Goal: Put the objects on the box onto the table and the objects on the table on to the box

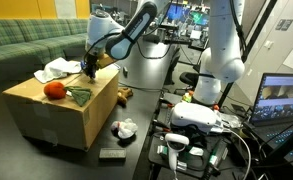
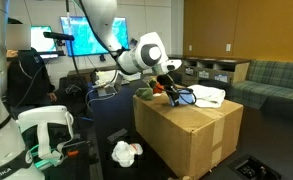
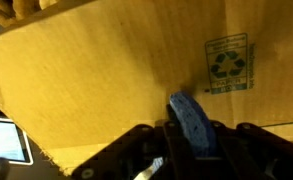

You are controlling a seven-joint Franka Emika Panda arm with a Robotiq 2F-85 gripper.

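Between the jaws, which clamp its flat faces, the blue block (image 3: pixel 189 122) stands edge-up over the box (image 3: pixel 106 80).

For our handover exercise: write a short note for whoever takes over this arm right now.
Pincer: closed on the flat blue block, at the top of the large tan cardboard carton.
On carton: red plush vegetable with green leafy top, white soft cloth.
On black table: white cloth wad, flat black rectangular bar.
Done: block gripped. Left: set it on the table, then swap the rest.
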